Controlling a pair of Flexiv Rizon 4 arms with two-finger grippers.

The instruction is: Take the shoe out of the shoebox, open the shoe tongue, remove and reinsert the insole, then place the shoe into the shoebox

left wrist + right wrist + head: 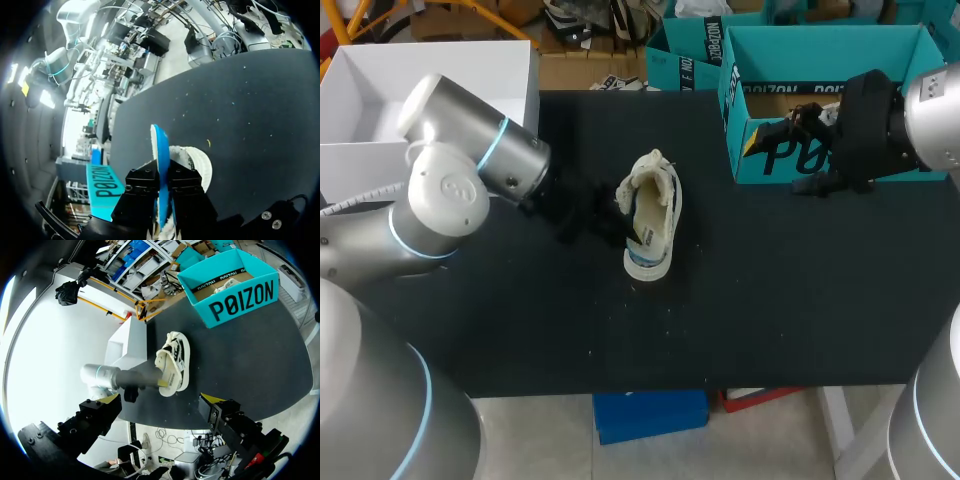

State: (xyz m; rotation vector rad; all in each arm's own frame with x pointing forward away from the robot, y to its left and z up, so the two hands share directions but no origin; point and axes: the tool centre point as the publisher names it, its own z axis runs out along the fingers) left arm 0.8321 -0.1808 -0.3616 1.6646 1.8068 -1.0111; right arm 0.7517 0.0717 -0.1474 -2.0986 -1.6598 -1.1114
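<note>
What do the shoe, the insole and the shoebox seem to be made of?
The shoe looks like soft cream fabric or leather, matte; which one I cannot tell. The insole seems thin blue foam: a flat sheet. The shoebox is probably teal cardboard, matte, with straight folded walls.

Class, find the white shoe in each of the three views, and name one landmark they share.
Head view: shoe mid-table, at the left gripper.
Left wrist view: shoe beside the fingers, which pinch its blue insole.
Right wrist view: shoe ahead of the open right gripper.
Shared landmark: the teal shoebox.

Two shoes (653, 215), one insole (161, 165), one shoebox (775, 158)
</note>
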